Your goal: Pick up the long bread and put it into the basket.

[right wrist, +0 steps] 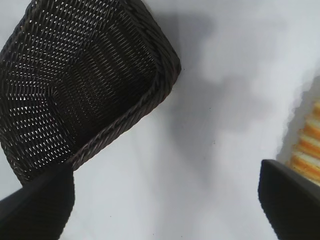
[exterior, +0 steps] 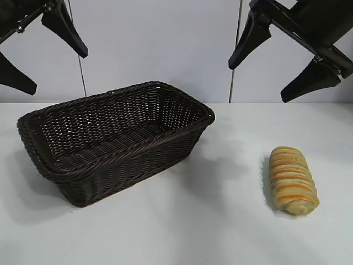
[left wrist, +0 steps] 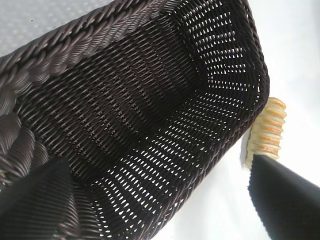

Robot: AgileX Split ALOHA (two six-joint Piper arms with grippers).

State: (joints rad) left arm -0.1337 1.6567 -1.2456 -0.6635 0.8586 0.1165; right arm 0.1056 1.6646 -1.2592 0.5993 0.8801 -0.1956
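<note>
The right hand (exterior: 287, 58) is hanging high above the bench (exterior: 220, 221), over the stretch between the basket (exterior: 118, 138) and the long bread (exterior: 292, 181). Its two black fingers (exterior: 251, 38) are standing widely spread and are pointing downward and toward the left, with nothing between them and nothing touching them. In the right wrist view the same fingers (right wrist: 37, 205) are framing bare white bench (right wrist: 200, 150), with a corner of the basket (right wrist: 75, 85) to one side and the striped edge of the long bread (right wrist: 309, 150) at the other.

The left hand (exterior: 33, 52) is hovering high at the upper left, above the far left end of the basket. Its fingers (exterior: 66, 30) are also spread wide apart and are carrying nothing. The left wrist view is looking down past its fingers (left wrist: 285, 200) into the open weave of the basket (left wrist: 150, 110), whose inside is holding nothing, and one end of the long bread (left wrist: 267, 132) is peeking out beyond the basket's far wall.

The long bread is lying flat on the bench at the right, well apart from the basket, its long axis running roughly toward the camera, its ridged orange and cream stripes facing up. The basket is sitting upright on the bench at the left, set at an angle.
</note>
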